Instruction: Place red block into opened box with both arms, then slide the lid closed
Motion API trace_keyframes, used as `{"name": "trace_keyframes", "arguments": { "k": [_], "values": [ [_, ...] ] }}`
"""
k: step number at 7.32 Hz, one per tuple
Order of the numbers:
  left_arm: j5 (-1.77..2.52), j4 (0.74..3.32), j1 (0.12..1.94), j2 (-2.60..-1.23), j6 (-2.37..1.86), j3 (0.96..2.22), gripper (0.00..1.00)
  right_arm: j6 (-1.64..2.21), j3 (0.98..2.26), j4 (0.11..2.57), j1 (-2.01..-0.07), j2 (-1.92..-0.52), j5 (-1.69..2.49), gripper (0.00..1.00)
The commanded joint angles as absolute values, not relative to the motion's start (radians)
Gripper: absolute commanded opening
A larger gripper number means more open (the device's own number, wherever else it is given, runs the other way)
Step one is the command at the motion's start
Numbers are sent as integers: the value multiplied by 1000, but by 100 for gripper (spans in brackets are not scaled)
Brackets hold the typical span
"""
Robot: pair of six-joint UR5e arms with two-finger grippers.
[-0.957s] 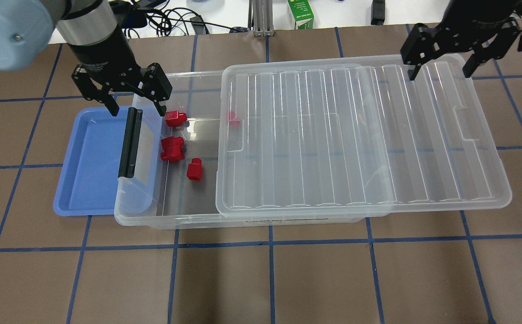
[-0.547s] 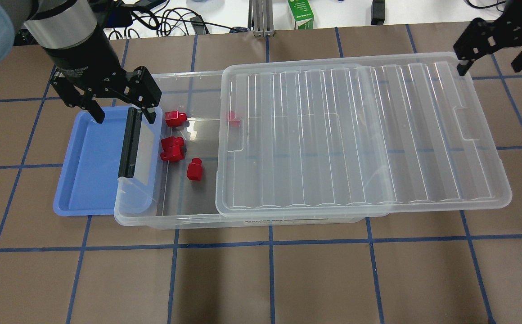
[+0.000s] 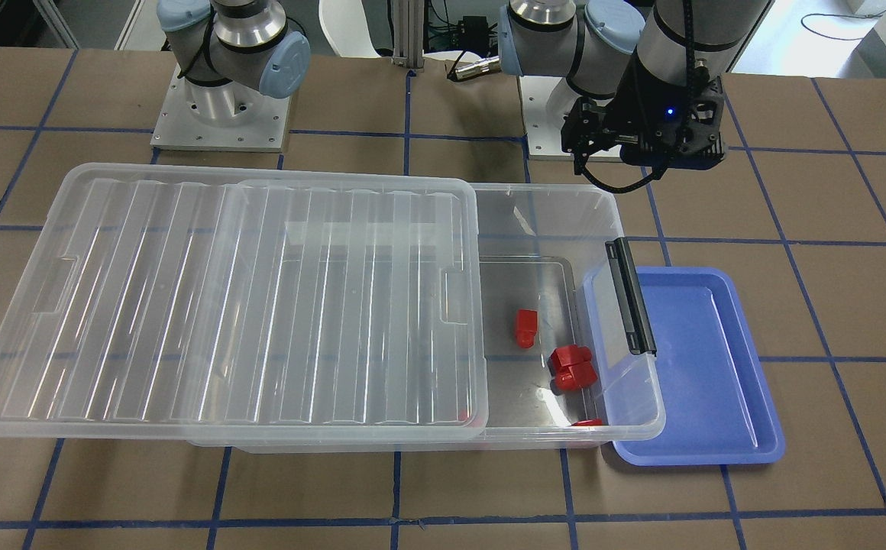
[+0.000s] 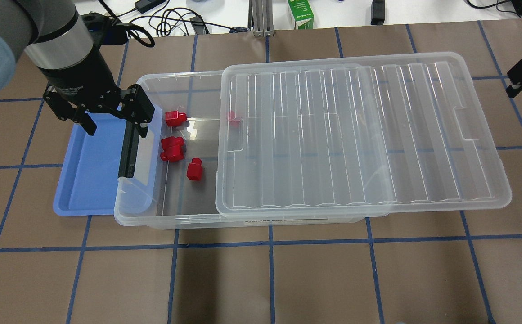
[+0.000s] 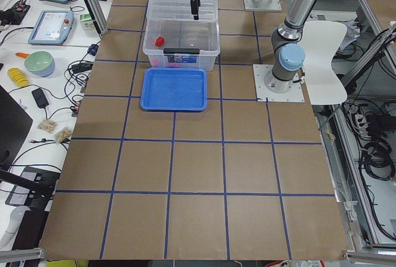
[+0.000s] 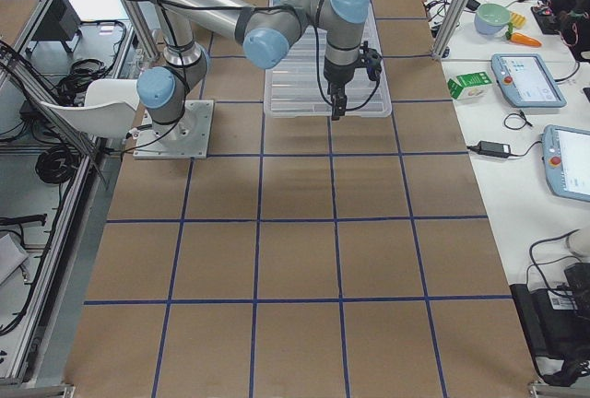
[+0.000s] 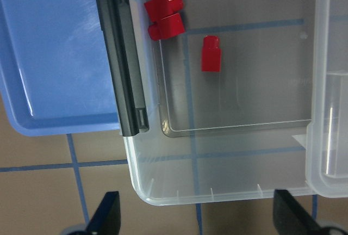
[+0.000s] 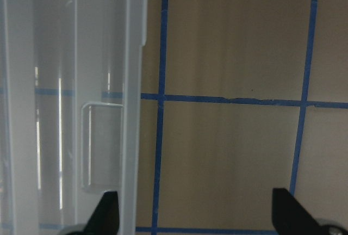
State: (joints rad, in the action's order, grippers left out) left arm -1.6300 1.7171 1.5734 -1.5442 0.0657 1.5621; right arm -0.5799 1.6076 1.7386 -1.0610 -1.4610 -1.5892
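the left black two-finger gripper hangs spread wide and empty above the clear, round-rimmed plastic box, near its black clip bar. the right black two-finger gripper is also wide apart and empty, over the brown table beside the ribbed translucent lid. the small glossy red block with a stub lies on the box's uncovered floor.
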Motion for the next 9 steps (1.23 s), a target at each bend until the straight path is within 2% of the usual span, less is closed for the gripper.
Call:
{"name": "trace_keyframes", "arguments": {
  "k": [1, 4, 9],
  "values": [
    [-1644, 1720, 1566, -1540, 67, 1565, 100, -650, 1708, 1879, -1042, -1437, -1589, 100],
    [-1641, 1721, 1559, -1542, 66, 1566, 100, -660, 1772, 1898, -1034, -1433, -1589, 100],
    [-1640, 1715, 1559, -1543, 63, 1565, 100, -644, 1789, 1893, -1043, -1436, -1586, 100]
  ]
}}
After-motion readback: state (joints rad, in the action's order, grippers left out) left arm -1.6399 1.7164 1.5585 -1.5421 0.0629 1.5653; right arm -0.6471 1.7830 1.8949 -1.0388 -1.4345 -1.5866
